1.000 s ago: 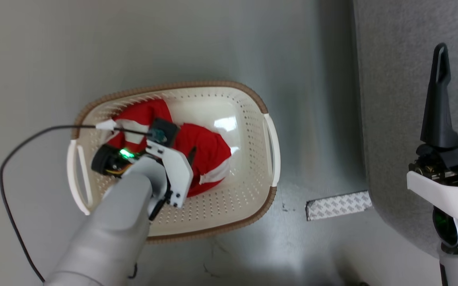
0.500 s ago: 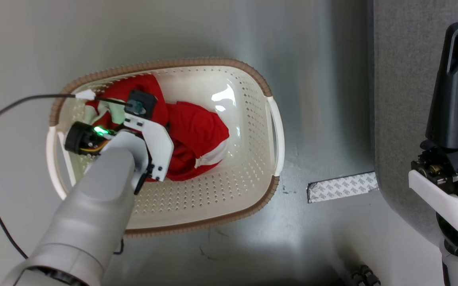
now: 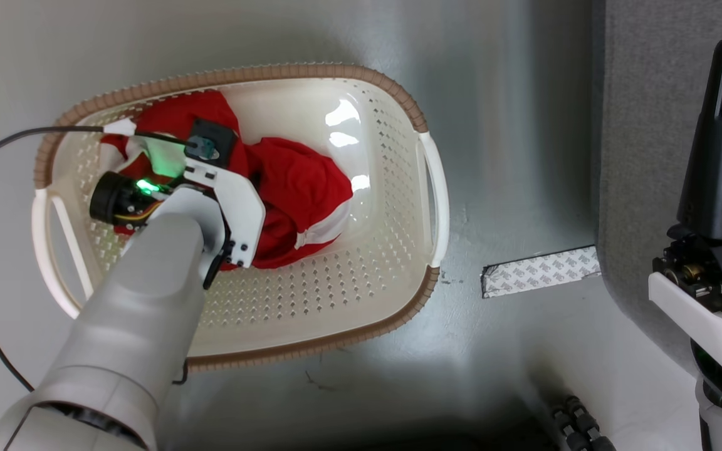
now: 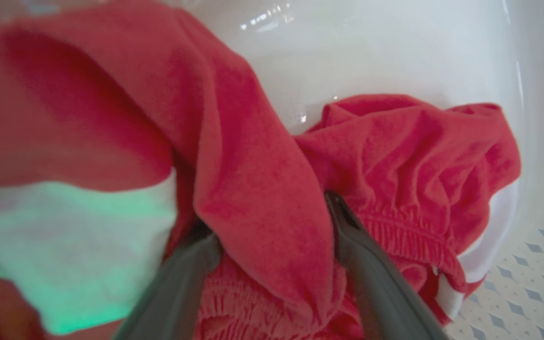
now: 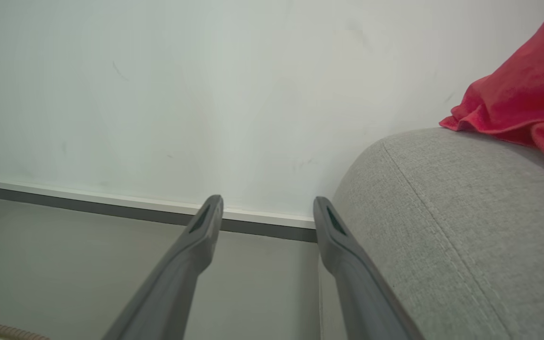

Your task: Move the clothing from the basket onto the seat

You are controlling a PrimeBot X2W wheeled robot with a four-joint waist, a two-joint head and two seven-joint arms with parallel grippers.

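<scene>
Head view, L to R: basket point(image 3: 427, 188) sits on floor point(image 3: 511, 94) toward 9 o'clock of frame. Clothing point(image 3: 301, 188) is bunched in its 10 o'clock half, long axis approx 10-to-4, w/ bare bottom toward 2. L arm point(image 3: 148, 300) comes in from 7 o'clock pointing to 1, wrist tipped steeply down into the pile.

L gripper point(image 4: 272, 217), L wrist view: jaws apart, fingers point(image 4: 371, 264) either side of a red fold point(image 4: 262, 198) running 11-to-6 btw them. Cloth touches both, not yet pinched. White panel point(image 4: 64, 236) lies at 8 o'clock of the tips, gathered waistband point(image 4: 404, 231) at 4. So the thing to grab is already inside the jaws; prob just a squeeze, then a lift.

Tape strip point(image 3: 539, 271) is on floor btw basket & seat point(image 3: 655, 125). Seat is at 3 o'clock of basket, well apart from the pile.

R gripper point(image 5: 267, 204) hangs by seat's rounded end, fingers pointing 12, jaws apart, holding nothing. R wrist view: one red piece point(image 5: 527, 89) lies on seat at 2 o'clock.

L arm is far nearer the basket's load; the carry would go toward 3.
</scene>
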